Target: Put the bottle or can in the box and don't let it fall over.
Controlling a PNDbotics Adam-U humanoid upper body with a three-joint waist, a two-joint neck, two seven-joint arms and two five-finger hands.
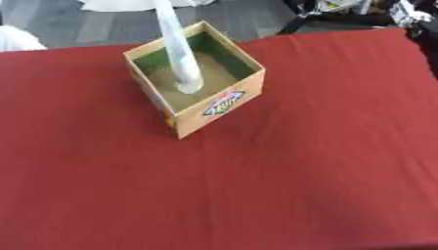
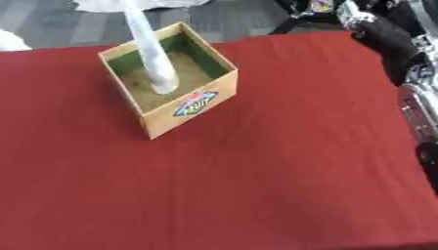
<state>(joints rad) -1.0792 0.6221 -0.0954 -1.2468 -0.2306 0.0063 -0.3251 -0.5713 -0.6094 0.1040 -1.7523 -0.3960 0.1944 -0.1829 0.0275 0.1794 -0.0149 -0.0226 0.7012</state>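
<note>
A tall, pale bottle (image 1: 181, 53) stands inside the open cardboard box (image 1: 224, 105), its base on the box floor and its top leaning slightly toward the far left. No hand touches it. The box sits on the red table (image 1: 256, 185) left of centre and has a colourful logo on its near side. My right arm (image 2: 389, 41) shows along the right edge in the right eye view, black with a silver joint. Its hand (image 2: 358, 15) is near the upper right corner, raised above the table's right side. My left hand shows in neither view.
The red cloth spreads wide in front of and to the right of the box. Grey floor and white objects (image 1: 17, 39) lie beyond the far edge. Dark equipment (image 1: 342, 10) stands at the far right.
</note>
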